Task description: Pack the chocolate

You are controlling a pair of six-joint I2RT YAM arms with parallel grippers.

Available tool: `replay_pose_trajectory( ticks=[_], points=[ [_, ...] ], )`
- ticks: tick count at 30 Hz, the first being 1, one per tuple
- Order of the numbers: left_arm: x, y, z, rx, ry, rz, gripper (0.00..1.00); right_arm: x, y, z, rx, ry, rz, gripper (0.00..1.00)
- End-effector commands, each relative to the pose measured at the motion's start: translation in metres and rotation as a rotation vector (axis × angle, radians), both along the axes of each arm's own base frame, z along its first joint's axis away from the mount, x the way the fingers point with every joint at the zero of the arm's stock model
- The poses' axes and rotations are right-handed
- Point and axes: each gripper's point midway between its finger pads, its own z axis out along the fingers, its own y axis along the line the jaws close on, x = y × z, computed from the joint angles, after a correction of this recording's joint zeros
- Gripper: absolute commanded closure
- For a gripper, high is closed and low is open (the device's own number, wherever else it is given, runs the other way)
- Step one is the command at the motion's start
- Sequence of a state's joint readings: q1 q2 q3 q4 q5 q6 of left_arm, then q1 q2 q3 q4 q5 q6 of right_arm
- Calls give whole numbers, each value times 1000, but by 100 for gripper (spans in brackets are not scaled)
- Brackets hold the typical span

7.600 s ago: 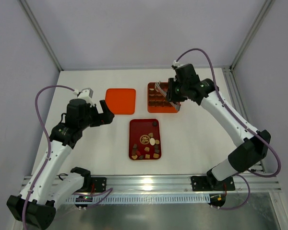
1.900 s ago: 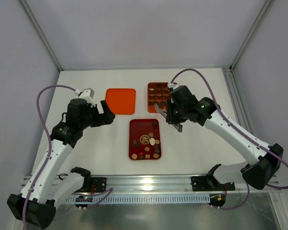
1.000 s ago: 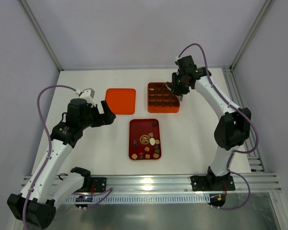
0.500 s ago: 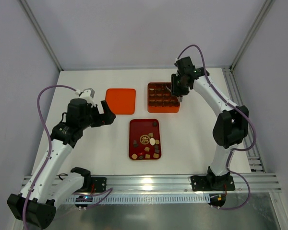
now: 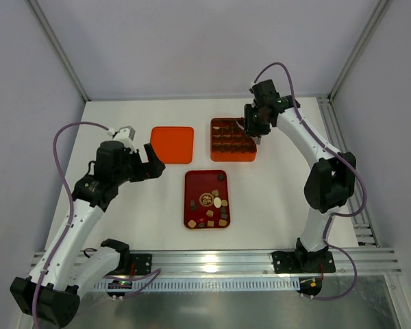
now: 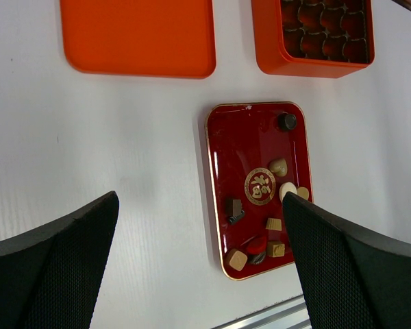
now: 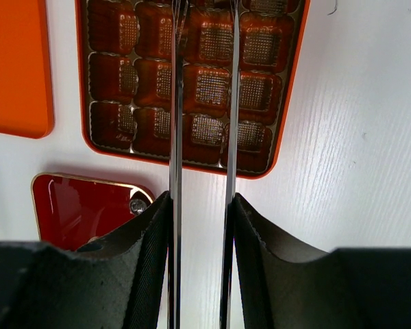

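Note:
Several small chocolate pieces [image 6: 279,166], dark, tan and cream, lie in the dark red tray [image 6: 240,151], also seen from above [image 5: 198,185]. My right gripper [image 5: 251,127] is shut on metal tongs [image 7: 175,137], whose two blades reach over the orange grid box [image 7: 288,103]. The blade tips run out of the top of the right wrist view, so anything held between them is hidden. The box's compartments look dark brown, and I cannot tell which hold pieces. My left gripper [image 6: 202,267] is wide open and empty, high above the table left of the tray.
A flat orange lid [image 5: 172,144] lies left of the orange box [image 5: 213,140]. A dark round piece [image 7: 138,204] sits in the tray's far right corner. Aluminium rails run along the near edge, and frame posts stand at the back corners.
My right gripper swung from the tray's far right edge back over the orange box and is still moving there. The left arm has not moved.

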State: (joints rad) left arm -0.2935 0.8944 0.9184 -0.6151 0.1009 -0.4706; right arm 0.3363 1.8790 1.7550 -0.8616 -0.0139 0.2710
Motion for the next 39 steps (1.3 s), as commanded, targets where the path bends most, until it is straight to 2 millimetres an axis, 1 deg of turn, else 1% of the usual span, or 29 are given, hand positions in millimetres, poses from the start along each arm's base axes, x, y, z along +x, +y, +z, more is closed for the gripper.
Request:
replay_pose_trajectory(
  ticks=[1, 3, 4, 5, 6, 7, 8, 9, 10, 11, 12, 13, 14, 16, 17, 19, 20, 21, 22, 24, 26, 27, 31, 34, 39],
  points=[
    [3, 1, 3, -2, -16, 7, 0, -9, 1, 69, 61, -156, 14, 58],
    [3, 1, 4, -2, -19, 8, 0, -22, 3, 71, 69, -157, 29, 58],
    [3, 1, 4, -1, -18, 8, 0, -32, 8, 84, 83, -187, 50, 58],
    [3, 1, 4, -2, -19, 8, 0, -43, 10, 75, 76, -164, 61, 58],
    [3, 1, 4, -2, -19, 8, 0, -51, 12, 74, 79, -164, 66, 58],
    [3, 1, 3, -2, -17, 11, 0, -65, 21, 86, 98, -197, 99, 58],
    [3, 1, 4, -1, -18, 8, 0, -78, 23, 71, 89, -165, 110, 58],
    [3, 1, 3, -1, -16, 11, 0, -89, 28, 71, 93, -167, 128, 58],
    [3, 1, 3, 0, -15, 10, 0, -104, 39, 76, 112, -185, 148, 58],
    [3, 1, 3, 0, -16, 10, 0, -118, 43, 67, 110, -164, 165, 58],
    [3, 1, 3, -1, -15, 11, 0, -129, 49, 65, 118, -156, 183, 58],
    [3, 1, 4, -1, -16, 9, 0, -134, 51, 64, 117, -164, 164, 58],
    [3, 2, 3, -1, -16, 12, 0, -154, 61, 63, 128, -161, 205, 58],
    [3, 2, 4, -1, -18, 12, 0, -173, 76, 61, 166, -149, 217, 58],
    [3, 2, 4, -1, -18, 12, 0, -189, 87, 57, 179, -135, 248, 58],
    [3, 2, 4, 0, -18, 13, 0, -207, 102, 51, 205, -110, 259, 58],
    [3, 2, 5, -2, -20, 14, 0, -212, 107, 48, 201, -108, 263, 58],
    [3, 2, 4, 0, -20, 13, 0, -224, 117, 44, 203, -98, 296, 58],
    [3, 2, 4, 0, -20, 14, 0, -228, 123, 42, 209, -95, 301, 58],
    [3, 1, 4, -3, -19, 13, 0, -241, 135, 31, 210, -65, 322, 58],
    [3, 1, 3, -1, -14, 13, 0, -249, 146, 24, 211, -47, 333, 58],
    [3, 1, 4, -1, -16, 11, 0, -256, 153, 16, 192, -32, 353, 58],
    [3, 2, 4, 0, -18, 13, 0, -267, 164, -3, 155, 4, 364, 58],
    [3, 1, 4, -2, -17, 11, 0, -268, 163, -11, 111, 9, 356, 58],
    [2, 1, 4, -4, -15, 9, 0, -269, 159, -13, 84, 5, 344, 57]
  ],
)
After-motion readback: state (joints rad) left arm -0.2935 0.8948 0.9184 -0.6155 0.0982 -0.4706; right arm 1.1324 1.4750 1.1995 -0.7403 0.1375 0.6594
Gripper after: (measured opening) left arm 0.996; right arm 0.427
